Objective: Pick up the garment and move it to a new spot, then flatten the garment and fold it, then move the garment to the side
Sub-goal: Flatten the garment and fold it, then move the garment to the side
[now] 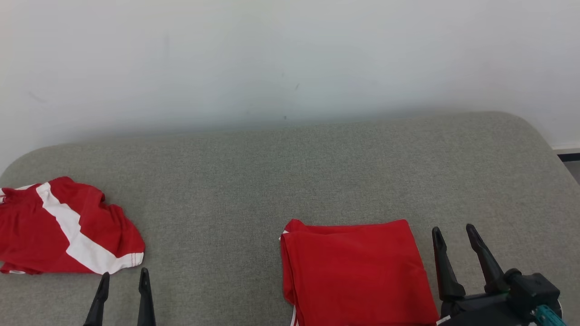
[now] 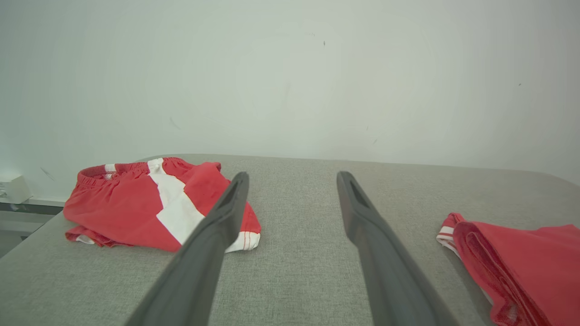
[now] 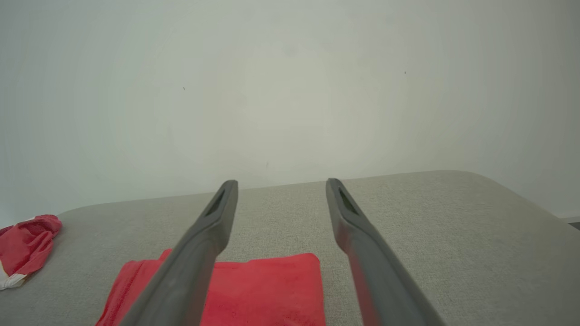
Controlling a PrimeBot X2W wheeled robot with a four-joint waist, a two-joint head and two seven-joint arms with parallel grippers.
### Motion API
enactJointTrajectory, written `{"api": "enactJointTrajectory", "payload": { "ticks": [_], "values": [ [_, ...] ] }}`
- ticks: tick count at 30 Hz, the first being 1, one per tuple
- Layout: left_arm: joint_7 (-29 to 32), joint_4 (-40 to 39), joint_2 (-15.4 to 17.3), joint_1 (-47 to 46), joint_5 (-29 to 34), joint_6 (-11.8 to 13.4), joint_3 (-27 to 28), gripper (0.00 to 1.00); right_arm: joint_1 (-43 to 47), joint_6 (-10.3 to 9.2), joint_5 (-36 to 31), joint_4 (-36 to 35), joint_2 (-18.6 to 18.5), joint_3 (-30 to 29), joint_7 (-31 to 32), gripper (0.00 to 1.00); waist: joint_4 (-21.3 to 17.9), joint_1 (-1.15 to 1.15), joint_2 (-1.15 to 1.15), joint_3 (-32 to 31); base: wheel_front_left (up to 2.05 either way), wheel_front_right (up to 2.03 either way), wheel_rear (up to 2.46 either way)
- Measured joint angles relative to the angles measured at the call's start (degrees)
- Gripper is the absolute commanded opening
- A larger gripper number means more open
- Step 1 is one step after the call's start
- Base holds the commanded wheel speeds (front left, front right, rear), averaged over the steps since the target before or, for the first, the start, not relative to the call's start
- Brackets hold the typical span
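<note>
Garment, red and folded into a neat rectangle, lies at the lower middle of the head view on the grey cloth-covered table, a thin white trim showing at its left edge. The right pincer stands open just beside its right edge, holding nothing. At the lower left the left pincer is open and empty too, near a crumpled pair of red shorts with a broad white stripe. A pale wall rises behind.

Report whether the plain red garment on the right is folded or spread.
Folded: the plain red garment is a compact rectangle, layers stacked along its left edge.
</note>
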Motion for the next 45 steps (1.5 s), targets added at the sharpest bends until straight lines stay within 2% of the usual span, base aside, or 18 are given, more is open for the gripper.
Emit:
{"api": "enactJointTrajectory", "payload": {
  "ticks": [7, 18, 45],
  "values": [
    [0.0, -0.4, 0.2, 1.0, 1.1, -0.3, -0.9, 1.0, 4.0, 0.0, -1.2, -1.8, 0.9, -2.3, 0.0, 1.0, 0.4, 0.0, 0.0, -0.8, 0.0, 0.0, 0.0],
    [0.0, -0.7, 2.4, 2.8, 0.8, -0.5, -3.4, 1.0, 7.0, 0.0, -1.2, -2.7, 0.5, -3.6, 0.0, 1.0, 0.8, 0.0, 0.0, -1.1, 0.0, 0.0, 0.0],
    [0.0, -0.7, 3.0, 2.8, -0.4, -0.6, -4.3, 1.0, 6.7, 0.0, -1.4, -0.8, 1.0, -2.8, 0.1, 1.0, 1.3, 0.0, 0.0, -0.8, 0.0, 0.0, 0.0]
  ]
}}
